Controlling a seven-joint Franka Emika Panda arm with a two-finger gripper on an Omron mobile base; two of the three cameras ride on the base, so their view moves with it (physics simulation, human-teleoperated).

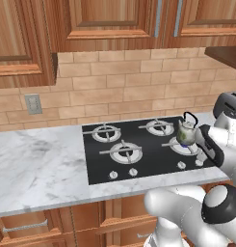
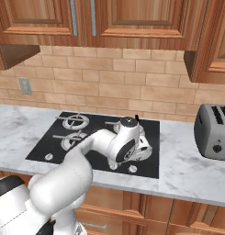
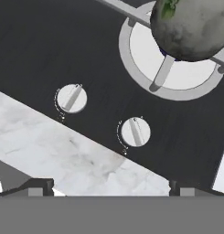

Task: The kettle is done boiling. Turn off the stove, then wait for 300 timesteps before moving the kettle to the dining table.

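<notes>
Beyond the pincer (image 3: 111, 189), kettle (image 3: 193, 27), seemingly apart

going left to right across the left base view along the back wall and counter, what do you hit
wall outlet → back left burner → back right burner → kettle → toaster

Marble counter (image 1: 37, 164) — stove (image 1: 138, 159) inset, toaster (image 2: 214, 131) on top.

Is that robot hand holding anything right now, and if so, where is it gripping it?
Nothing is held. The gripper hangs open above the stove knobs, with only counter showing between its fingertips. The kettle sits untouched on its burner.
</notes>
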